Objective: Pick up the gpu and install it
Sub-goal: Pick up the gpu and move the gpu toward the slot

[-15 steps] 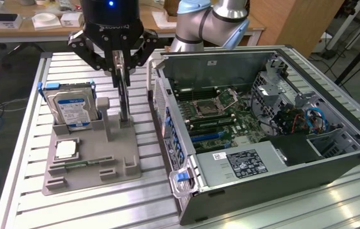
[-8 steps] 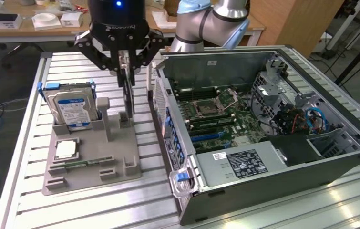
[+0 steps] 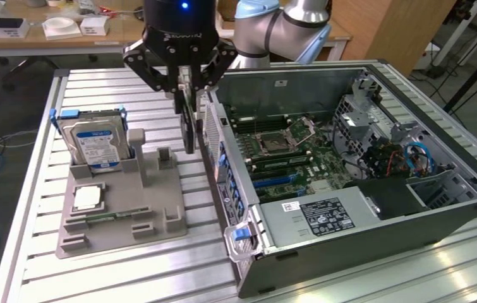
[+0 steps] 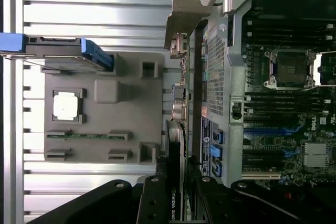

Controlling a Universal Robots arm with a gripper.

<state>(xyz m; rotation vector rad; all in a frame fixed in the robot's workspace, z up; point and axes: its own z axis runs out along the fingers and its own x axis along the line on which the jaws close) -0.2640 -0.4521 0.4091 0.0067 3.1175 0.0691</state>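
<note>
Gripping gpu (image 3: 189,129) beside case (image 3: 390,243) holding motherboard (image 3: 306,161)

A grey moulded holder (image 3: 129,189) sits on the slatted aluminium desk (image 3: 137,278). A silver hard drive (image 3: 95,142) with a blue-white label stands upright in one slot. A square silver processor (image 3: 88,197) lies flat near it, with a thin green memory stick (image 3: 107,216) just beside it.

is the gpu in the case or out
Out: the gpu hangs on edge, gripped by the end effector, between the grey holder and the open case.
</note>
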